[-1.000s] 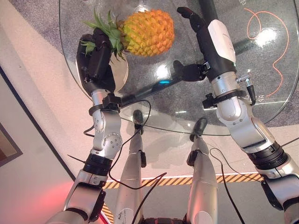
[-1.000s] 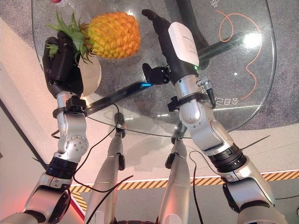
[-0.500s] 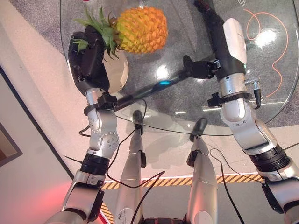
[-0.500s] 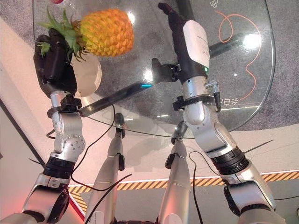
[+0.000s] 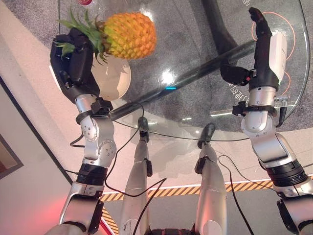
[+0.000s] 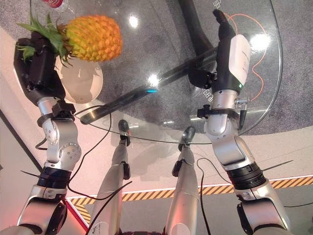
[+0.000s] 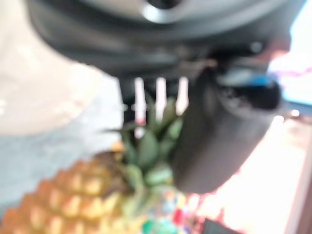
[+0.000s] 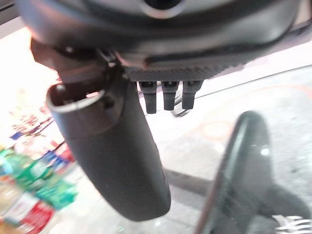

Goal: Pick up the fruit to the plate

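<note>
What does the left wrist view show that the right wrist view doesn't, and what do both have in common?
Left wrist view alone: the pineapple, its green crown running up between the left hand thumb and fingers, and the pale plate beside it.

Right wrist view alone: the right hand with straight fingers and nothing in it, over the glass table, with a dark table leg seen through the glass.

Both share: the hand's dark bulk along one edge with the thumb standing out, and blurred colourful packaging in the background.

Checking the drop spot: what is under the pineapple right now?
The white plate on the glass table lies partly beneath the pineapple, held by its leaves in the left robot hand. The plate's far rim is covered.
</note>
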